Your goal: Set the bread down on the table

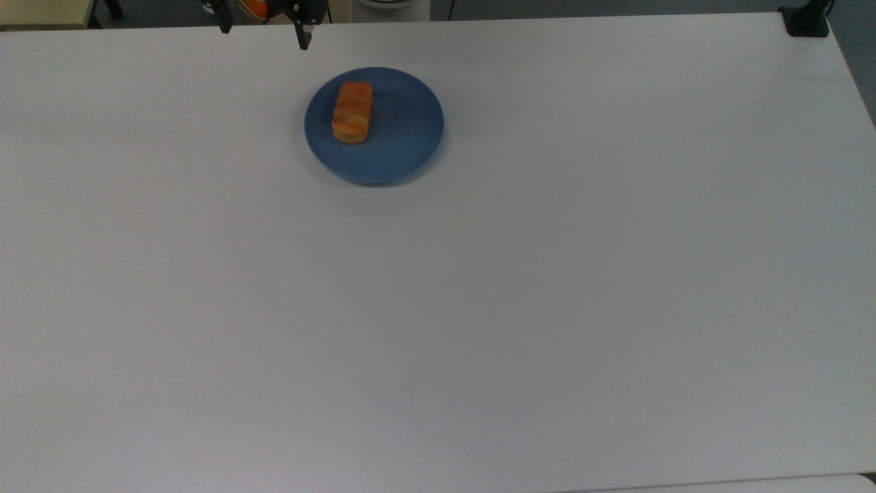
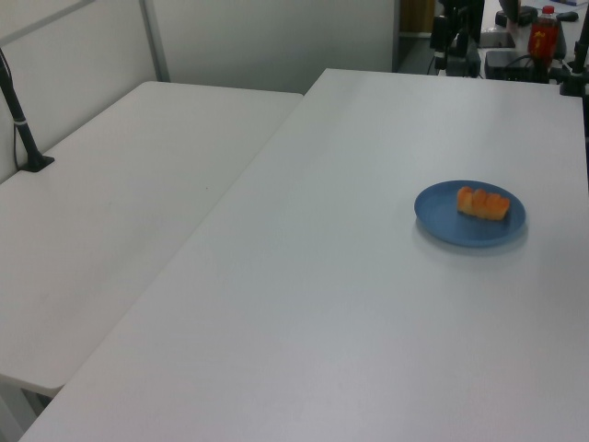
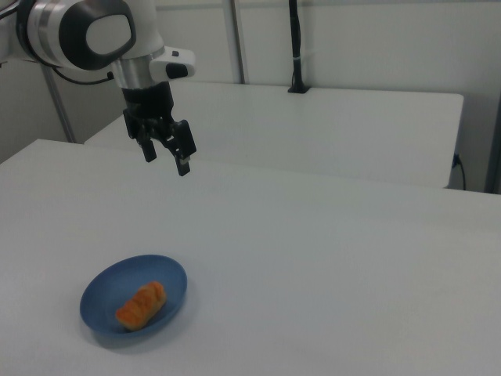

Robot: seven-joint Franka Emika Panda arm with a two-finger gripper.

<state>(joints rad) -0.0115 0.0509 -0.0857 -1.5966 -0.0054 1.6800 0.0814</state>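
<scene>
The golden-orange bread (image 1: 352, 112) lies flat on a blue plate (image 1: 404, 144) atop the white table (image 1: 479, 308).

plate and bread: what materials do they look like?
Blue plate: looks like glazed ceramic or hard plastic, uniform blue with a soft sheen; can't tell which. Bread: looks baked, or a foam or plastic replica; matte golden-orange ridged crust with browned patches, paler sides.
</scene>
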